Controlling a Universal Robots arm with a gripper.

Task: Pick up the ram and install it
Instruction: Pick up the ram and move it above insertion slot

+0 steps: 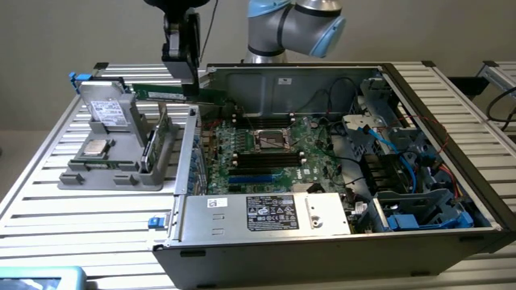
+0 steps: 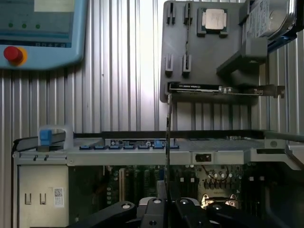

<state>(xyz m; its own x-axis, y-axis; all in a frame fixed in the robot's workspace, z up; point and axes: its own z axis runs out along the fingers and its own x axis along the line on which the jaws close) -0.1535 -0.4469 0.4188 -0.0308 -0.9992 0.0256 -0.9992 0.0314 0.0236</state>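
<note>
- Exterior view: gripper pinches the ram — held level, at ten o'clock from the motherboard.
- Wrist view — ram edge-on between the fingers.

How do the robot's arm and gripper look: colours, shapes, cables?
The arm is made of round silver-grey joints with light-blue caps. The gripper is black, long and narrow, with small silver screws on its body. A thin black cable runs beside its upper part.
</note>
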